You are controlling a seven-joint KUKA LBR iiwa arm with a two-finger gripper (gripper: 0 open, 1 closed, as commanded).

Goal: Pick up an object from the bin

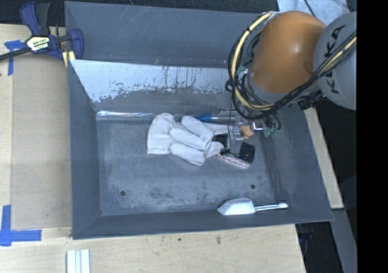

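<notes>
My gripper (235, 140) hangs low near the bin's back right, under the arm's orange cover, just right of a white work glove (179, 137) that lies flat with its fingers pointing toward it. A small dark flat object (241, 155) with a pinkish edge lies right below the gripper, touching the glove's fingertips. A blue pen-like thing (209, 118) lies along the back wall, just behind the glove and left of the gripper.
A white scoop with a thin metal handle (242, 207) lies by the front wall at the right. The bin's left half and front middle show bare floor.
</notes>
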